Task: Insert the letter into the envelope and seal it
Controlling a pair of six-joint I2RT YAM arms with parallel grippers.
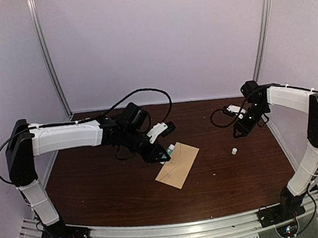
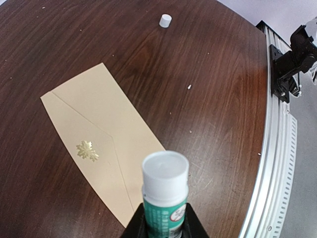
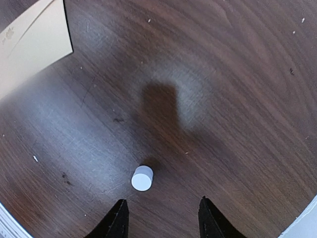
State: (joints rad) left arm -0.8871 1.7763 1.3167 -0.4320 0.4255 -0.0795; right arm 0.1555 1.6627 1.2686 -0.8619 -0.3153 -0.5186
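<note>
The likeliest slip concerns the small white cap (image 3: 142, 178), which stands loose on the table (image 2: 208, 99) toward its right edge. An off-centre close could tip it and send it rolling. The right gripper (image 3: 161, 218) hovers above it, pointing down, fingers apart and empty. The left gripper (image 2: 163, 220) reaches in low, clamped on a green glue stick (image 2: 165, 193), capped. The envelope (image 2: 99, 144) lies flat mid-table, flap down under a gold leaf sticker (image 2: 87, 150). The letter is not visible.

The envelope (image 1: 177, 165) lies on the table (image 1: 99, 198), glue stick (image 2: 165, 193) by its far corner, cap (image 1: 235, 151) to its right.
</note>
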